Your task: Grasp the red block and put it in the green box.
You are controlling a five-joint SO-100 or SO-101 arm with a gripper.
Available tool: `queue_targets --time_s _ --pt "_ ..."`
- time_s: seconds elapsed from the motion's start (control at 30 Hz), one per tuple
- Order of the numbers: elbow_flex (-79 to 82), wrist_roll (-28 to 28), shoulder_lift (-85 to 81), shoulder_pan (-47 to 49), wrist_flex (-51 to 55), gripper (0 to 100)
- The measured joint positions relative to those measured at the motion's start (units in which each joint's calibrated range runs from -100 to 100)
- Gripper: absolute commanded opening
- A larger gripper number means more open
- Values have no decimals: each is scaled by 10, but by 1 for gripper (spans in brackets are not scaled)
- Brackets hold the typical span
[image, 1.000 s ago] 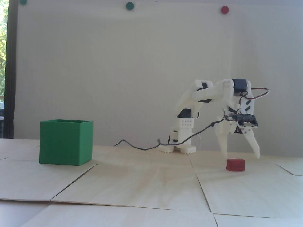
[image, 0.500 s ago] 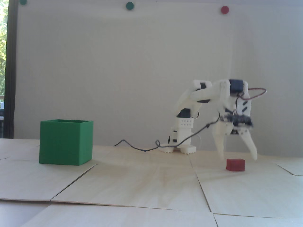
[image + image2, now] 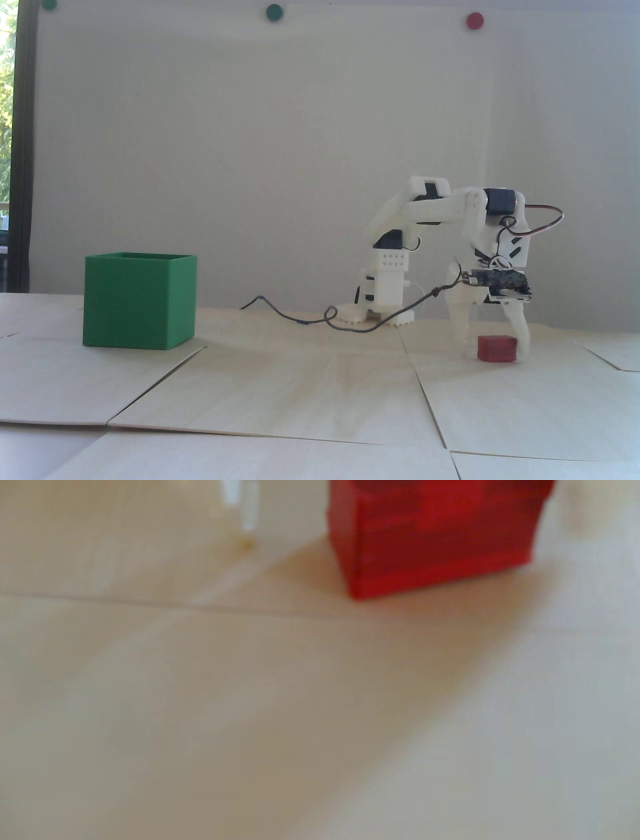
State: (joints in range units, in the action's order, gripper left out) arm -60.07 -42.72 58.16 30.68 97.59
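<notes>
The red block (image 3: 496, 348) rests on the pale wooden table at the right in the fixed view. My white gripper (image 3: 492, 350) is lowered to the table and open, one finger on each side of the block; the right finger looks against the block, the left finger stands apart from it. In the blurred wrist view the red block (image 3: 433, 535) fills the top right, with one pale fingertip (image 3: 247, 518) to its left. The green box (image 3: 137, 300), open-topped, stands far off at the left of the table.
The arm's white base (image 3: 382, 295) stands behind, with a dark cable (image 3: 320, 320) trailing across the table towards the box. Seams (image 3: 150, 390) run between the wooden table panels. A white wall with round magnets is behind.
</notes>
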Motion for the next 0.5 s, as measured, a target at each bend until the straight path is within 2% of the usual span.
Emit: queue_targets --time_s 0.07,0.5 --pt "0 0 0 2 0 1" --pt "-32 0 1 -25 0 2"
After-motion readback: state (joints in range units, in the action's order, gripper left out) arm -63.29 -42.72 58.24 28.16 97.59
